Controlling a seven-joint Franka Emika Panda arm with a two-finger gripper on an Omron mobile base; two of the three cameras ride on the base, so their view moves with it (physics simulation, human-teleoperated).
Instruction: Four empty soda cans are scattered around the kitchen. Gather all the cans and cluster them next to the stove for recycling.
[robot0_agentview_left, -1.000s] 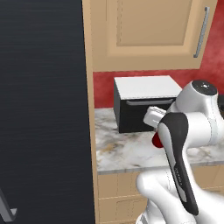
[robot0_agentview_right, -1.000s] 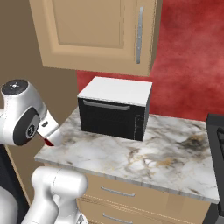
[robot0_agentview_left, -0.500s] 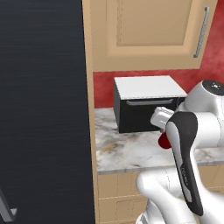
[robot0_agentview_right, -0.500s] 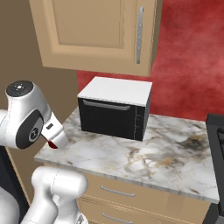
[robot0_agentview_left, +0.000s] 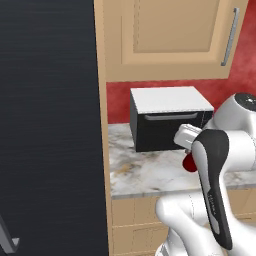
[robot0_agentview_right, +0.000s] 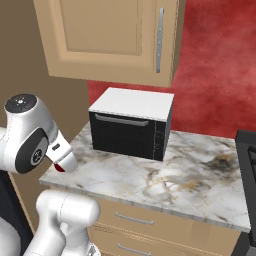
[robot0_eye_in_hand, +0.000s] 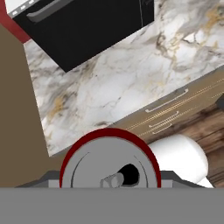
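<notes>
The gripper (robot0_eye_in_hand: 110, 183) is clenched on a red can (robot0_eye_in_hand: 109, 164), whose silver top with its dark opening faces the hand camera; dark finger pads (robot0_eye_in_hand: 46, 178) press against its sides. From the left base camera the can (robot0_agentview_left: 189, 163) shows as a small red patch tucked behind the arm's dark elbow cover, raised over the front part of the counter (robot0_agentview_left: 150, 172). From the right base camera a sliver of the can (robot0_agentview_right: 59, 168) peeks out below the white hand, above the counter's (robot0_agentview_right: 165, 185) left front corner.

Below the held can, in the hand view, lie the marbled counter (robot0_eye_in_hand: 113, 83) and the drawer fronts (robot0_eye_in_hand: 175, 109) with thin metal handles, then a wooden floor (robot0_eye_in_hand: 205, 127). Farther back, a black microwave (robot0_agentview_right: 134, 125) with a white top stands on the counter against the red wall (robot0_agentview_right: 215, 75). Tan wall cabinets (robot0_agentview_right: 110, 37) hang above it. A dark tall panel (robot0_agentview_left: 50, 125) rises left of the counter. The stove's (robot0_agentview_right: 248, 165) black edge sits at the counter's right end, well apart from the can.
</notes>
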